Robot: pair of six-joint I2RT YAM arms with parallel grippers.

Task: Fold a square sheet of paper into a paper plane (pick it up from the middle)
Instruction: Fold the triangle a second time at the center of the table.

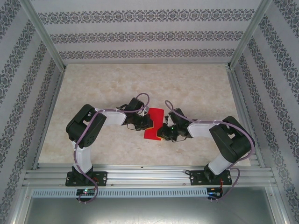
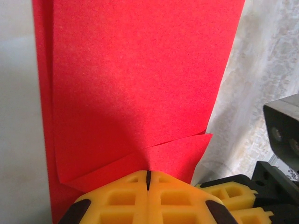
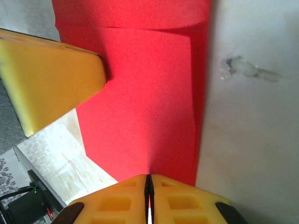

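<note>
The square sheet of paper [image 1: 154, 122], bright red, lies on the table between the two arms, folded over into a tall rectangle. In the left wrist view the paper [image 2: 140, 84] has an upper layer ending in a slanted edge over a lower layer. My left gripper [image 1: 145, 122] [image 2: 148, 173] is shut on the paper's left edge. My right gripper [image 1: 162, 132] [image 3: 149, 177] is slightly open at the paper's right edge, lower down. Only the left pair of yellow jaws has the red paper pinched at its tips.
The beige table [image 1: 140, 84] stretches out behind the paper. Patterned walls [image 1: 140, 32] close in the back and sides. An aluminium rail [image 1: 149, 176] carries both arm bases at the near edge. The left gripper's yellow finger [image 3: 46, 79] looms close in the right wrist view.
</note>
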